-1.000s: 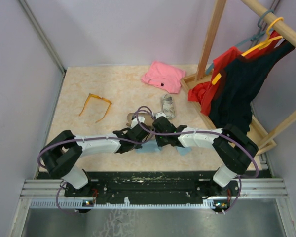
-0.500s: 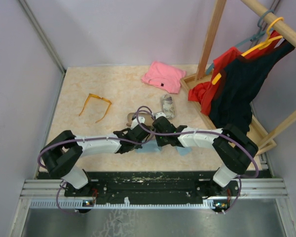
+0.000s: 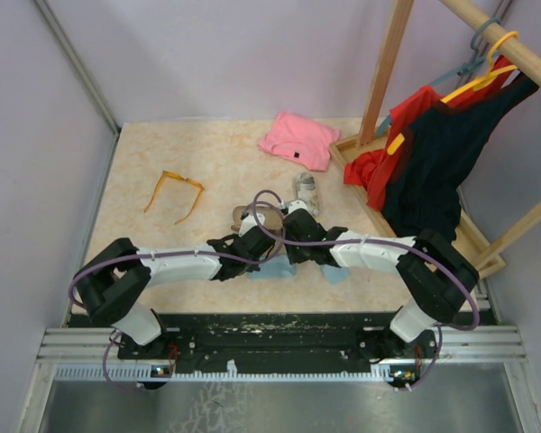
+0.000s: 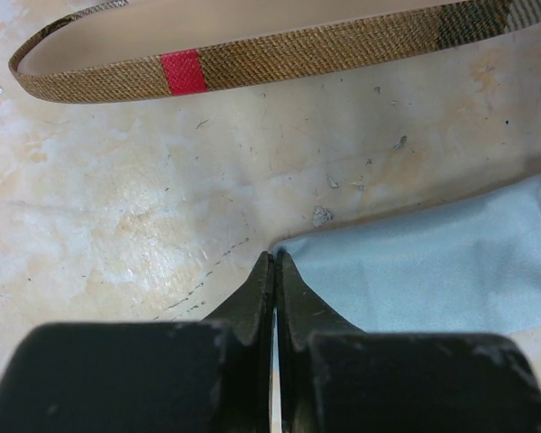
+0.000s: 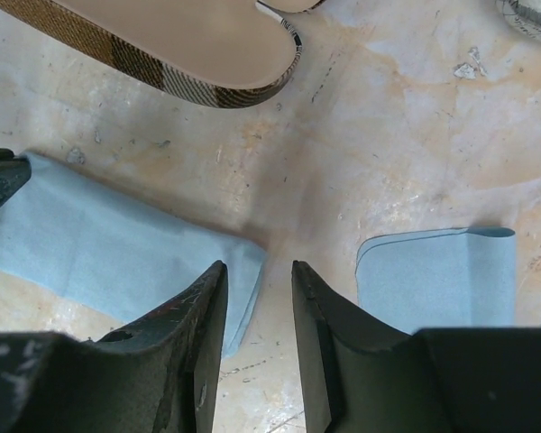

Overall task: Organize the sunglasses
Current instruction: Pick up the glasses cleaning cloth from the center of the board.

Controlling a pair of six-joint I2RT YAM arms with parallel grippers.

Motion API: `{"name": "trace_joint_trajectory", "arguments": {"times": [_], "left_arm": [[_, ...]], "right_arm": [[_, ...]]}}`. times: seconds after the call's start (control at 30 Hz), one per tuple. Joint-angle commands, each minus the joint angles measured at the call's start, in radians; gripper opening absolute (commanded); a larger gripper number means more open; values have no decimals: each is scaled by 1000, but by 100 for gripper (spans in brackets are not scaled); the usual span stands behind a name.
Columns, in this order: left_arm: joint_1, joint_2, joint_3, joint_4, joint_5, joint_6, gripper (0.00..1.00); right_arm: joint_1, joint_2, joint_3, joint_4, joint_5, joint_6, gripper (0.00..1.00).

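Sunglasses first: the orange-amber pair (image 3: 174,192) lay far left on the table (image 3: 162,144), well apart from both arms. Our left gripper (image 4: 274,263) had its jaws pressed together at the corner of a light blue cloth (image 4: 433,262); whether it pinched fabric, we couldn't tell. Our right gripper (image 5: 257,268) hovered, jaws apart, over that cloth's other end, near the brown case (image 5: 198,41). We judged this cloth work, glasses untouched; next would come the right gripper closing on the cloth.
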Motion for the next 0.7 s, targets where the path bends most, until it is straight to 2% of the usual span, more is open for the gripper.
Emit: {"name": "trace_joint_trajectory", "arguments": {"times": [0.0,0.4,0.67], "left_arm": [[-12,43,-34,-78,83,-15,1],[-12,38,-38,-75,86,-13,1],[-12,39,-37,-70,87,-16,1]], "right_arm": [[-6,26,67,2,-5,-44,36],[-6,116,114,-59,-74,-84,39],[-5,165,140,-137,-75,-92,30]]}}
